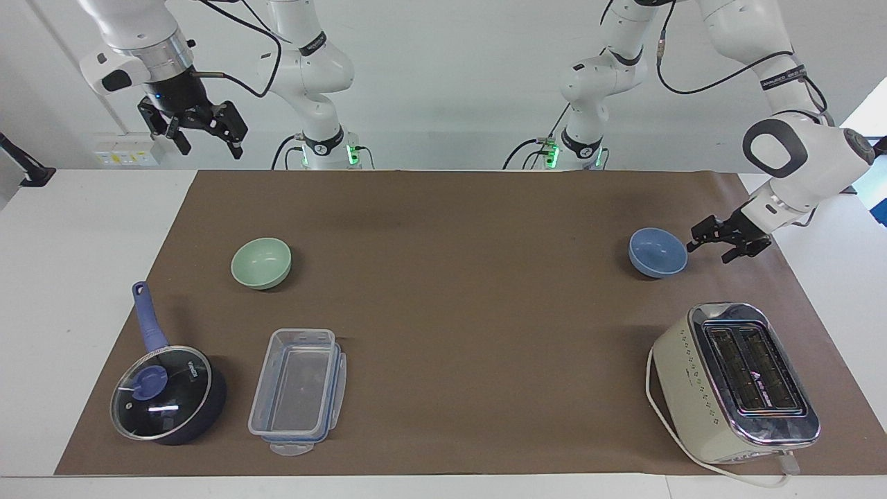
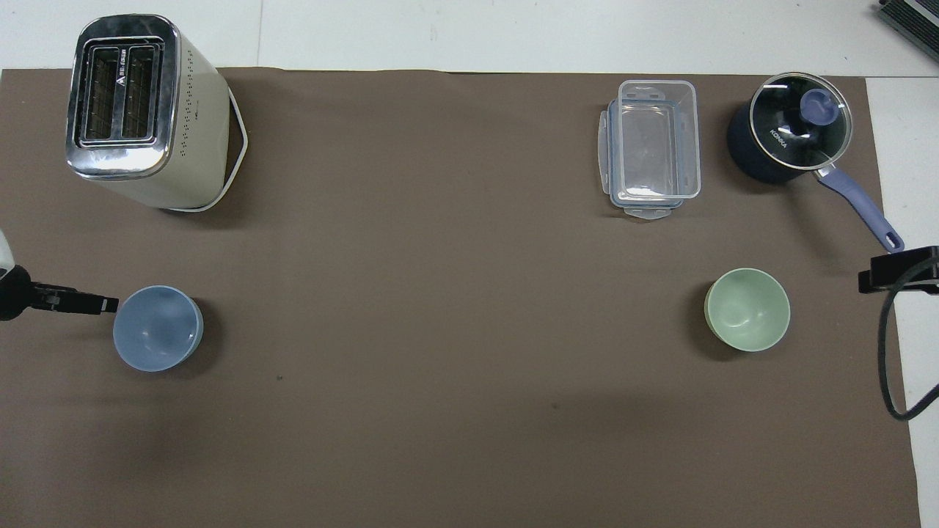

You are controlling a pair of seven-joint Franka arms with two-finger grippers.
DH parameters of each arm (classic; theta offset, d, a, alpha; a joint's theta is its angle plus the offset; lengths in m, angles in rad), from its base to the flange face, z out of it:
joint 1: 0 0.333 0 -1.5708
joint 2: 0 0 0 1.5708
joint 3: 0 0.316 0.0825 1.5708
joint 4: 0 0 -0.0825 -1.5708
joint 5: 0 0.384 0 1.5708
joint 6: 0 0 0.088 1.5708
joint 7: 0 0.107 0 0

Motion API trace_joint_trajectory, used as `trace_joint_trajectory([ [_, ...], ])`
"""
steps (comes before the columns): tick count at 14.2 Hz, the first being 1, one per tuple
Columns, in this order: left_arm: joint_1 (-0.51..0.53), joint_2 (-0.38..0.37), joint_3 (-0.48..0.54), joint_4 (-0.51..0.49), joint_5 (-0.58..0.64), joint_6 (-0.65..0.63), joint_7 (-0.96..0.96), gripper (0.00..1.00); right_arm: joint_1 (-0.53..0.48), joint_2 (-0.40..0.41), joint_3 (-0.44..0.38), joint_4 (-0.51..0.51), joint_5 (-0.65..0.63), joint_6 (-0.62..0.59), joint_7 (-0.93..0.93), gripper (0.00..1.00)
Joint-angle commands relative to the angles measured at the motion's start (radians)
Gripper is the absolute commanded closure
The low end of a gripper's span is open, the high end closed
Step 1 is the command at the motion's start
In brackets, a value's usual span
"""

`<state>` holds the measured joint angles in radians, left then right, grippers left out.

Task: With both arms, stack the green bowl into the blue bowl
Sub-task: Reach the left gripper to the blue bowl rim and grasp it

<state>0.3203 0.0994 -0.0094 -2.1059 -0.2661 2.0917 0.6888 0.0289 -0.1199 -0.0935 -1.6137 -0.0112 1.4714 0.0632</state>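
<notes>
Counter [image 1: 83, 229]: white top, covered across most of its width by a brown mat [image 1: 450, 291].

Green bowl [image 1: 261, 263]: centre-left of the facing view, upright on the mat and not nested in anything. In the overhead view [image 2: 747, 309] it sits at the right, just below mid-height.

Blue bowl [image 1: 657, 253]: centre-right of the facing view, upright on the mat, well apart from the green bowl. In the overhead view [image 2: 158, 328] it sits at the left.

Left end effector [image 1: 722, 243]: low at the right of the facing view, just beside the blue bowl's rim; fingers spread, nothing between them. Whether a fingertip touches the rim cannot be told. In the overhead view [image 2: 88, 303] its tip reaches in from the left edge to the bowl's rim.

Right end effector [image 1: 206, 139]: raised in the upper left of the facing view, above the counter's upper edge; fingers released, carrying nothing. In the overhead view [image 2: 896, 270] only a dark part shows at the right edge.

Saucepan [image 1: 168, 394]: dark blue, glass lid on, lower left of the facing view.

Clear plastic container [image 1: 298, 390]: lower left, just beside the saucepan.

Toaster [image 1: 736, 381]: cream and chrome, lower right of the facing view, below the blue bowl.
</notes>
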Motion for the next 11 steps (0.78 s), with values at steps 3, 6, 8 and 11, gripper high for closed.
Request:
trace_joint_trajectory([
  [3, -0.003, -0.026, -0.001, -0.106, -0.025, 0.077, 0.029, 0.43, -0.011, -0.023, 0.0, -0.031, -0.015, 0.021, -0.033, 0.0],
  [6, -0.003, -0.043, -0.001, -0.138, -0.025, 0.074, 0.031, 0.5, -0.011, -0.024, 0.0, -0.031, -0.015, 0.021, -0.033, 0.0],
  [8, -0.009, -0.049, -0.001, -0.146, -0.025, 0.071, 0.031, 0.56, -0.012, -0.024, 0.0, -0.031, -0.013, 0.021, -0.033, 0.0],
  [11, -0.018, -0.052, -0.001, -0.154, -0.025, 0.059, 0.026, 0.84, -0.012, -0.024, 0.0, -0.031, -0.013, 0.021, -0.033, 0.0],
])
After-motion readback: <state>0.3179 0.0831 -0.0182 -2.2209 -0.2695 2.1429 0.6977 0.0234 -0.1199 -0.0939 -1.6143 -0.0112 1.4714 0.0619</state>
